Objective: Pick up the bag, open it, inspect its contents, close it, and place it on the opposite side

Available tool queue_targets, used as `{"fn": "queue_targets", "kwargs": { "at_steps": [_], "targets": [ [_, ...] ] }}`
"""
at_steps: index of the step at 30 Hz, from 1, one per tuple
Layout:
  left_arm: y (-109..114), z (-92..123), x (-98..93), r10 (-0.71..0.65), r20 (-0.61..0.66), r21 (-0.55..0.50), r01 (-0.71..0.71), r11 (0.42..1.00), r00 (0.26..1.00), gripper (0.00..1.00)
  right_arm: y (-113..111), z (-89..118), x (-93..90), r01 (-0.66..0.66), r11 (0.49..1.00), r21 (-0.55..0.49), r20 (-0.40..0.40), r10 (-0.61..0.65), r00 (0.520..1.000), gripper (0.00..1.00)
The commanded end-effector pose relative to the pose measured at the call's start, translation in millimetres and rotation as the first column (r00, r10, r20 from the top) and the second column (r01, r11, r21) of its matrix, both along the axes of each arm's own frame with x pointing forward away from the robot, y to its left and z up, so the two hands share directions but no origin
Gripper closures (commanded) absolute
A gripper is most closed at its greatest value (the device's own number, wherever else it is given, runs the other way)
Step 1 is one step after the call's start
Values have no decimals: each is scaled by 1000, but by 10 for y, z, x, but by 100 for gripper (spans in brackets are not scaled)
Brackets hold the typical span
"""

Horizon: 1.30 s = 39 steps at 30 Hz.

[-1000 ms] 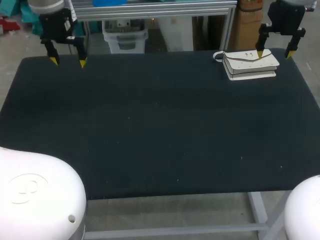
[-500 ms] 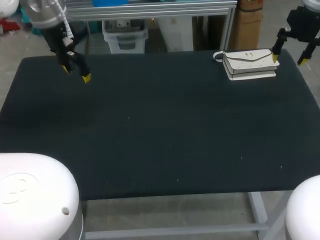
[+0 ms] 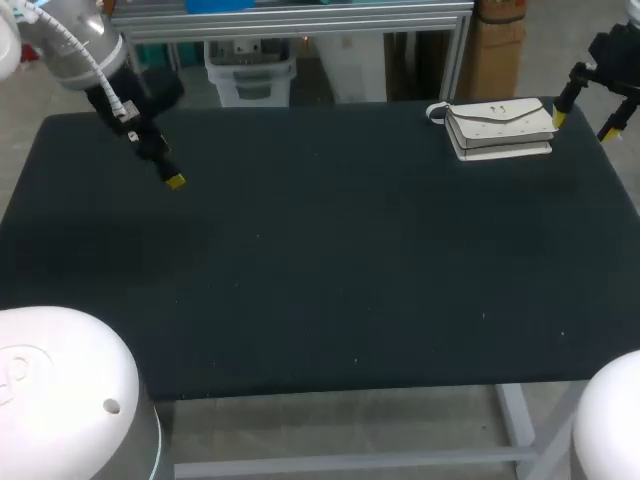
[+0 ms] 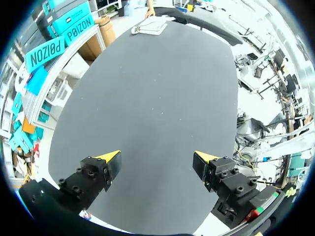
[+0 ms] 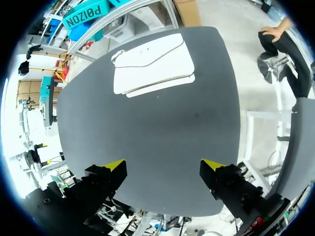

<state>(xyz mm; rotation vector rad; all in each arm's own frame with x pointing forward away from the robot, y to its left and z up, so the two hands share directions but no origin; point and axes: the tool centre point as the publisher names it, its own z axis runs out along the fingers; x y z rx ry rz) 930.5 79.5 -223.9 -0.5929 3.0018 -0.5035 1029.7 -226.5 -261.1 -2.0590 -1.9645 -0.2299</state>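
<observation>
The white bag (image 3: pixel 500 128) lies flat and closed, flap up, at the far right corner of the dark table (image 3: pixel 320 260). My right gripper (image 3: pixel 584 125) hangs open just right of the bag, over the table's right edge, touching nothing. In the right wrist view the bag (image 5: pixel 153 64) lies well ahead of the open right gripper (image 5: pixel 163 164). My left gripper (image 3: pixel 165 170) hovers over the far left of the table, turned sideways so only one yellow tip shows. In the left wrist view the left gripper (image 4: pixel 157 157) is open and empty, with the bag (image 4: pixel 151 25) far ahead across the table.
The black mat covers the whole tabletop and bears only the bag. My arms' white bases (image 3: pixel 60 390) (image 3: pixel 610 420) stand at the near corners. An aluminium frame rail (image 3: pixel 300 20) runs along the far edge.
The right gripper has drawn off to the right from above the bag. The left arm has swung and turned, its gripper moving slightly inward over the table. The bag has not moved.
</observation>
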Motion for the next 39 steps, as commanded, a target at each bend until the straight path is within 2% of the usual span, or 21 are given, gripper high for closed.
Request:
{"fn": "queue_targets", "kwargs": {
  "at_steps": [1,17,21,29,39],
  "targets": [
    [-50,-56,-24,-123,154,-263,161,951,980,0,-36,-31,60,0,1000,28,-55,2,999,0],
    [-99,-79,7,-149,151,-259,185,948,977,0,-34,-43,64,1,1000,8,-62,0,998,0],
    [-206,-145,50,-190,191,-250,235,939,963,0,-13,-147,162,53,996,66,-91,-47,995,0],
    [-339,-218,175,-261,220,-223,309,924,940,0,-32,-353,322,106,992,75,-115,-97,989,0],
    [-415,-281,236,-339,215,-238,385,891,916,0,-244,-407,562,73,984,160,85,-87,993,0]
  ]
}}
